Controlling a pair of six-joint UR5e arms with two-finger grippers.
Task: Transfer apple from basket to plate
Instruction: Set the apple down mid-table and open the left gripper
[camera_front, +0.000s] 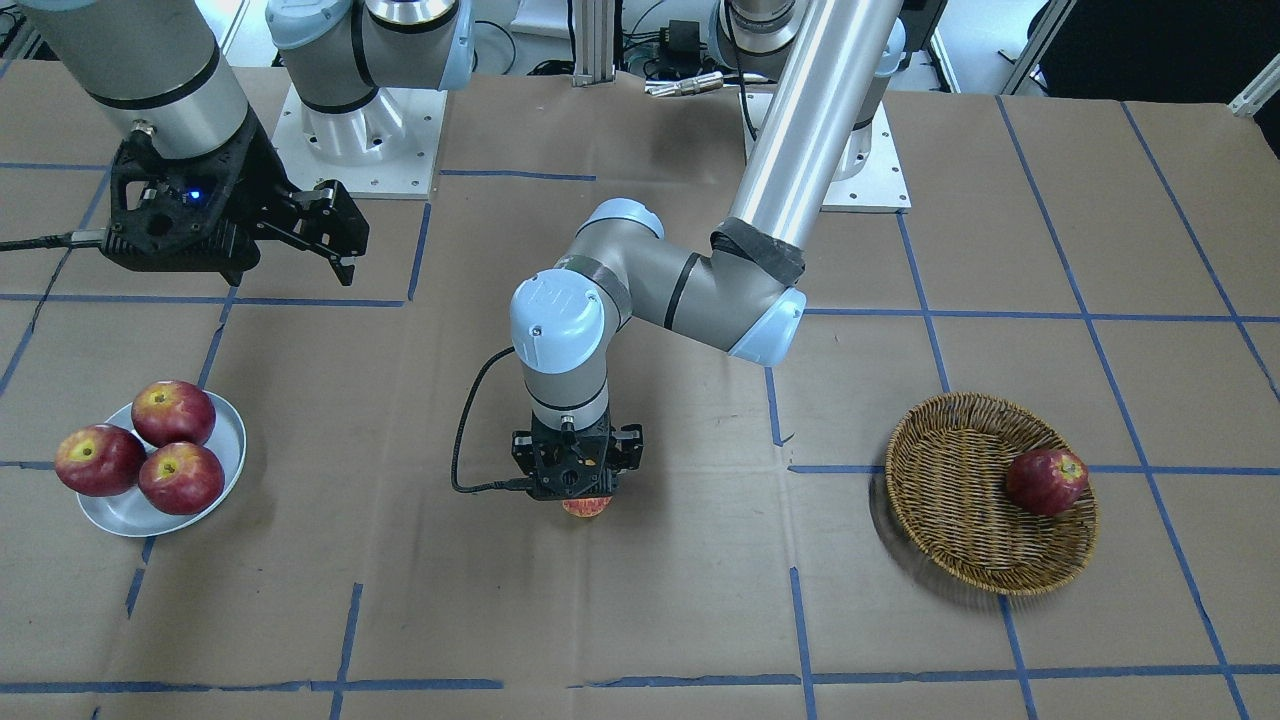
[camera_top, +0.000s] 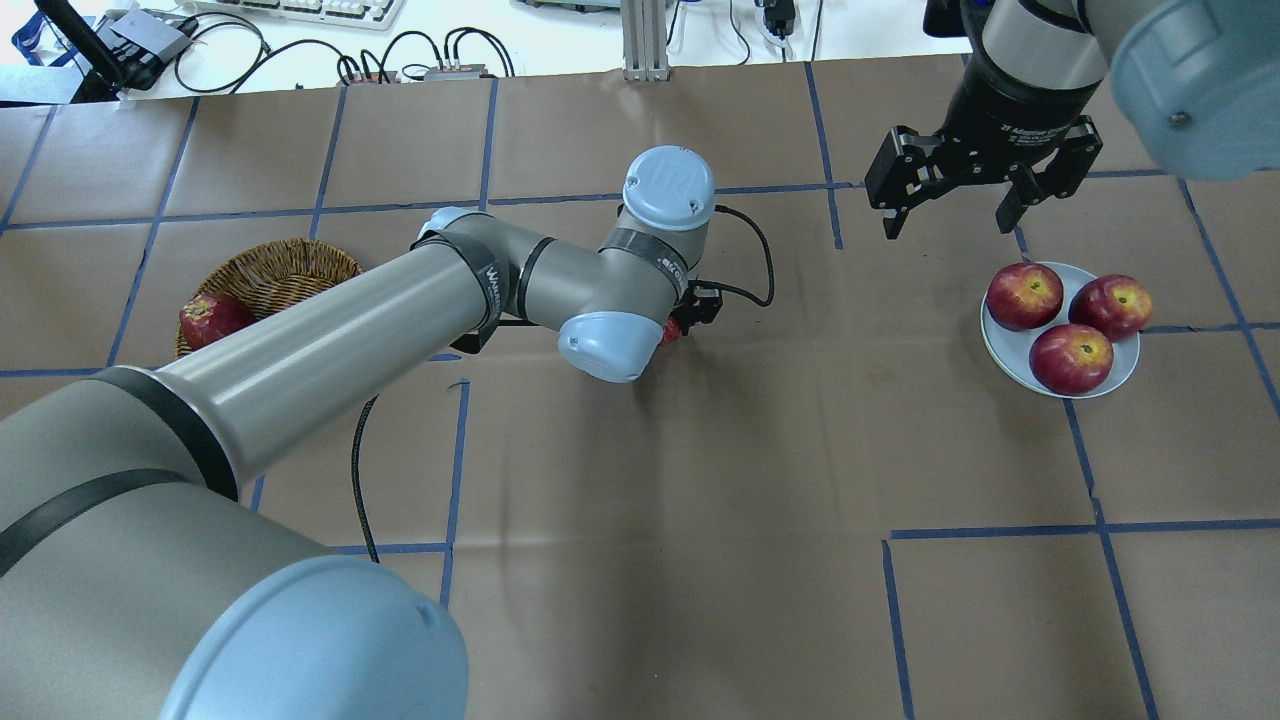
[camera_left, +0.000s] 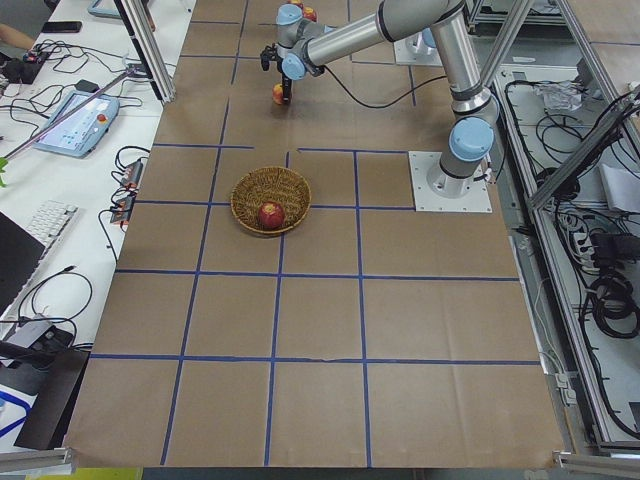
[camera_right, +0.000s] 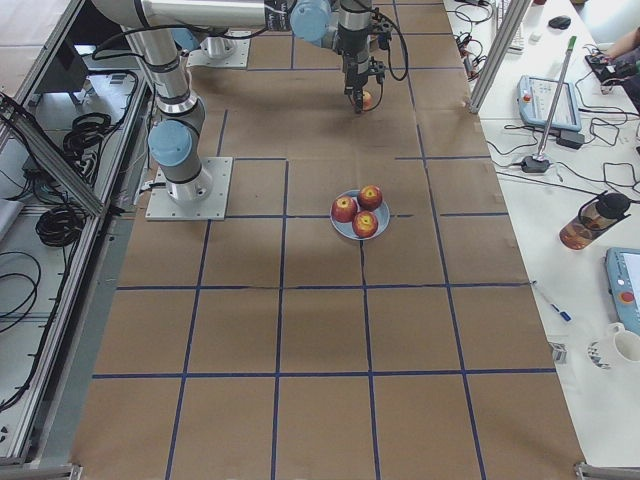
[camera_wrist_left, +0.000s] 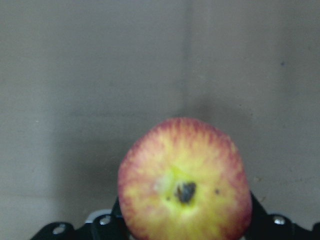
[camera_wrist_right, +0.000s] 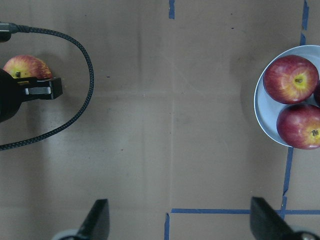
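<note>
My left gripper (camera_front: 585, 493) points straight down near the middle of the table and is part open around the apple (camera_front: 587, 506), red with yellow-orange patches. The apple fills the left wrist view (camera_wrist_left: 185, 182) and shows at the left edge of the right wrist view (camera_wrist_right: 25, 66). It rests on the paper, between the wicker basket (camera_front: 950, 500) and the pale plate (camera_front: 120, 510). My right gripper (camera_front: 340, 245) is open and empty, held above the table behind the plate (camera_top: 1003, 345).
Three dark red apples (camera_front: 172, 412) lie on the plate and nearly fill it. One dark red apple (camera_front: 1046, 481) lies in the basket (camera_top: 285, 270). The left gripper's black cable (camera_wrist_right: 87, 90) loops beside it. Brown paper with blue tape lines covers the table.
</note>
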